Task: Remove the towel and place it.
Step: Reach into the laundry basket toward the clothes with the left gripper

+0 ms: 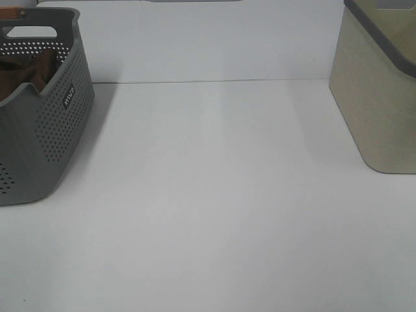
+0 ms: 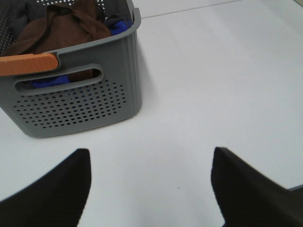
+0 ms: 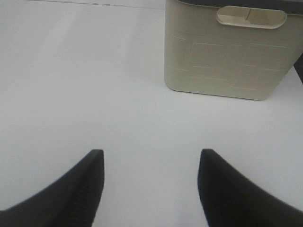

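Observation:
The dark brown towel [image 2: 61, 26] lies bunched on top of dark grey and blue clothes inside a grey perforated basket [image 2: 80, 101]. In the high view the towel [image 1: 29, 73] shows inside the basket [image 1: 55, 130] at the far left. My left gripper [image 2: 150, 189] is open and empty, above the white table a short way from the basket's handle side. My right gripper [image 3: 149, 187] is open and empty over the table, facing a beige basket [image 3: 222, 52]. Neither arm shows in the high view.
An orange handle [image 2: 28, 64] sits on the grey basket's rim. The beige basket [image 1: 380, 91] with a grey rim stands at the right of the high view. A white table [image 1: 214, 195] spans between the two baskets, with a seam line at the back.

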Controlling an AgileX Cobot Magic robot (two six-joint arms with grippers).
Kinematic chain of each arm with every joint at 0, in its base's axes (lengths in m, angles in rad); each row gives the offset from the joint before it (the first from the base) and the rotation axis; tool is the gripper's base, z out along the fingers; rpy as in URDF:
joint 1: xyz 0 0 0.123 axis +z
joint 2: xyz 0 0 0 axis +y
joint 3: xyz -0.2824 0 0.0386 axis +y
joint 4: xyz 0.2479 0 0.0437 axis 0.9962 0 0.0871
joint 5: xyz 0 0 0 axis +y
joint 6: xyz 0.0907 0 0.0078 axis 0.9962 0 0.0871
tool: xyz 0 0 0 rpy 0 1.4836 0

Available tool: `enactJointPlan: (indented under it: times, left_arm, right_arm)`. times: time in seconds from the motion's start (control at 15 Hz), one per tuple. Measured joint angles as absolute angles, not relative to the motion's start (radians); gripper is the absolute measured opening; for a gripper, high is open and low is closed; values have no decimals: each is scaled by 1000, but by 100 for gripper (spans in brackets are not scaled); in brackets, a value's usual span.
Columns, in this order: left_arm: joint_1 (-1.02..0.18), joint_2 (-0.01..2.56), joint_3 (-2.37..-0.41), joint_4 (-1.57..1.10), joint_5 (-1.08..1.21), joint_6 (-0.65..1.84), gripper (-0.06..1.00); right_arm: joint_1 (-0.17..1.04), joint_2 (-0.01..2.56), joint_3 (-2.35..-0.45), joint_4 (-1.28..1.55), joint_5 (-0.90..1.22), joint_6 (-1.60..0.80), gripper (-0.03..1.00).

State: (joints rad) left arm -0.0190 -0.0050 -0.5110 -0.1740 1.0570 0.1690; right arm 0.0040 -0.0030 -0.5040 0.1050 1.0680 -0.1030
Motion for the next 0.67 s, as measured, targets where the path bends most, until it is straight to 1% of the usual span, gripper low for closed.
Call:
enactJointPlan:
  times: [0.67]
  left_arm:
    - [-19, -5, -511, -174, 1057, 169, 68]
  right_arm:
    - [4, -3, -504, 105, 1068, -103, 57]
